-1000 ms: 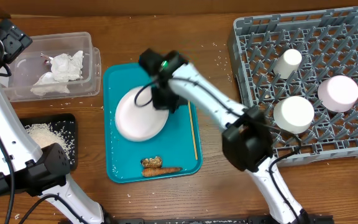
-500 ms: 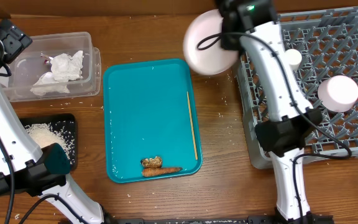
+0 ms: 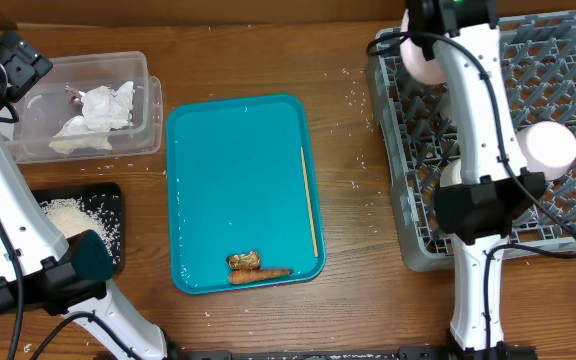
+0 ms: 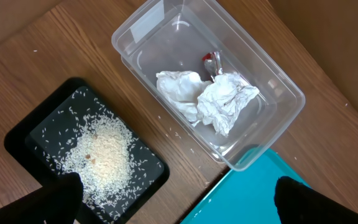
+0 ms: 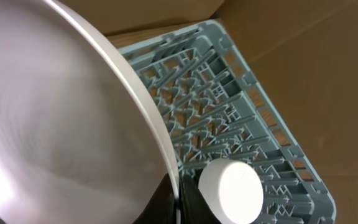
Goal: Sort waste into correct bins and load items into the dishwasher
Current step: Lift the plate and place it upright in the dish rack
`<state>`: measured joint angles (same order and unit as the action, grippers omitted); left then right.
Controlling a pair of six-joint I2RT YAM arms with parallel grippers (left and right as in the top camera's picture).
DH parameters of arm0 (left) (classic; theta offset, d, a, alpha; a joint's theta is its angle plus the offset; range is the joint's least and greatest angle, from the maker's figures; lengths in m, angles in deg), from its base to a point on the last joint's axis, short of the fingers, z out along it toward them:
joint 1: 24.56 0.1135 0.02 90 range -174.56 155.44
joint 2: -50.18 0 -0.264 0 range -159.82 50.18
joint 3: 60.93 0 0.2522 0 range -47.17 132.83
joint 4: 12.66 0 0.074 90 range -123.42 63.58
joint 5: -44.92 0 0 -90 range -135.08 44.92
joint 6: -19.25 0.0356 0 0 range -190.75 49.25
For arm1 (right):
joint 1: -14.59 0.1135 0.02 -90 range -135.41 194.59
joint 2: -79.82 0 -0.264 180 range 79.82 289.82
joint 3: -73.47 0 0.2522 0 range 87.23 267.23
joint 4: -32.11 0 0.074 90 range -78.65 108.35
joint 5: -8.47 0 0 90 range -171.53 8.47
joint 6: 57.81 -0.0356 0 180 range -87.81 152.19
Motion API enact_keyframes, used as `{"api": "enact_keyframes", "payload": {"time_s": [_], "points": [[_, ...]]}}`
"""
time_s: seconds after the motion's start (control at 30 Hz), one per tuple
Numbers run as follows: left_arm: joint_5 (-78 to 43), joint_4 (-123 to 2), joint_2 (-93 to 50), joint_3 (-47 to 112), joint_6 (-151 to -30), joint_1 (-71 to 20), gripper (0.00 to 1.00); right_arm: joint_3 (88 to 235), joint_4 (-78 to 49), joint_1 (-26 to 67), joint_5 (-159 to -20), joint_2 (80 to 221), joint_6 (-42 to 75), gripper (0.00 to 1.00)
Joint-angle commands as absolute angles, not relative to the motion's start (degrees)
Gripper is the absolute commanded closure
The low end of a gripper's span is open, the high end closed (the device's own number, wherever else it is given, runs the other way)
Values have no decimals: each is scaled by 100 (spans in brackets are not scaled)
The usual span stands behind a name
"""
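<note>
My right gripper point(image 3: 436, 28) is shut on the rim of a white plate point(image 3: 420, 58), held tilted on edge over the far-left corner of the grey dish rack point(image 3: 568, 60). In the right wrist view the plate point(image 5: 61, 124) fills the left side, pinched between the fingers point(image 5: 178, 194), with a white cup point(image 5: 232, 190) and the rack point(image 5: 229, 106) beside it. My left gripper point(image 3: 13, 60) is open and empty, high over the clear bin point(image 4: 229, 93); its fingertips point(image 4: 179, 202) are wide apart. A teal tray point(image 3: 238, 170) holds a chopstick point(image 3: 310, 200), a carrot point(image 3: 263, 273) and a food scrap point(image 3: 245, 259).
The clear bin point(image 3: 93, 105) holds crumpled tissues point(image 4: 210, 99) and a small red-and-silver item. A black tray point(image 3: 103, 205) with rice point(image 4: 104, 149) sits at the left. Another cup point(image 3: 545, 147) stands in the rack, and one point(image 3: 450, 178) is partly hidden by the right arm.
The right gripper has lifted the white plate off the teal tray and carried it right and back to the rack's far-left corner. The left arm has not moved.
</note>
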<state>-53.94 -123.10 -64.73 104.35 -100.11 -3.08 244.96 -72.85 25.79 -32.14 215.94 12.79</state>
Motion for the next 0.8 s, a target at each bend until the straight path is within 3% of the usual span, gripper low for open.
{"api": "enact_keyframes", "payload": {"time_s": [0.0,0.33,0.77], "points": [[-5451,-12321,-6491,10433,-9902,-323,0,24581,-7125,2560,-3059,21454,1249,96],[-5449,-12321,-6491,10433,-9902,-330,0,24581,-7003,2588,-3877,21528,1240,96],[-5449,-12321,-6491,10433,-9902,-330,0,24520,-6962,2586,-3518,21819,1122,96]]}}
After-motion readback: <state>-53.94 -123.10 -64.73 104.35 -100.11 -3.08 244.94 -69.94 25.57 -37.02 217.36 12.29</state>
